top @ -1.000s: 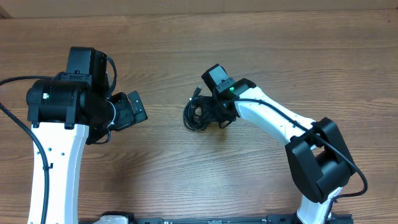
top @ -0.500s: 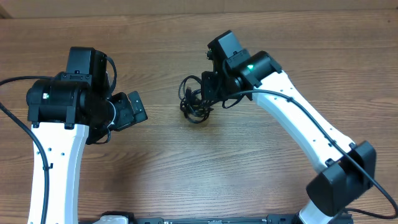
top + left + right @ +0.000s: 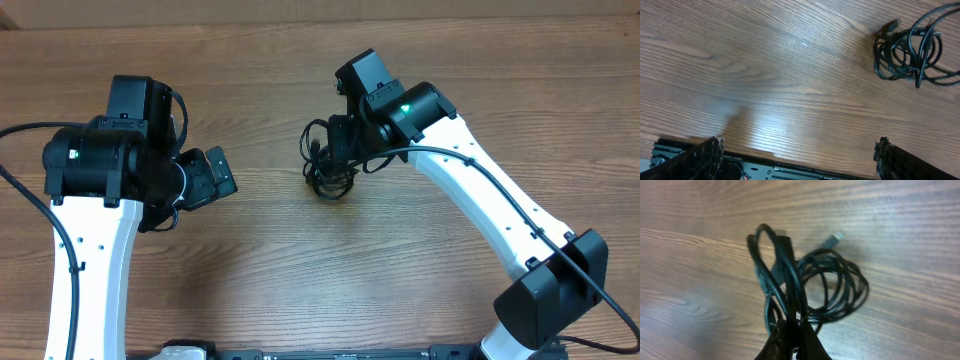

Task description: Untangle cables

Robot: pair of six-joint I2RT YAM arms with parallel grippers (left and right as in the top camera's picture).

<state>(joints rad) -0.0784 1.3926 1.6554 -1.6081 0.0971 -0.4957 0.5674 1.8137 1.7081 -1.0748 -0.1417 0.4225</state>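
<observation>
Two claws in view: our right claw [image 3: 792,339] is clenched on the cables [image 3: 325,172], a tangled black bundle near the middle of the desk [image 3: 300,290], one plug [image 3: 837,236] poking out. We see our left claw [image 3: 213,177] spread wide, well apart from the bundle, gripping nothing.

No writing, label, brand name, number or sign can be read in any of the three views; nothing legible is shown.
</observation>
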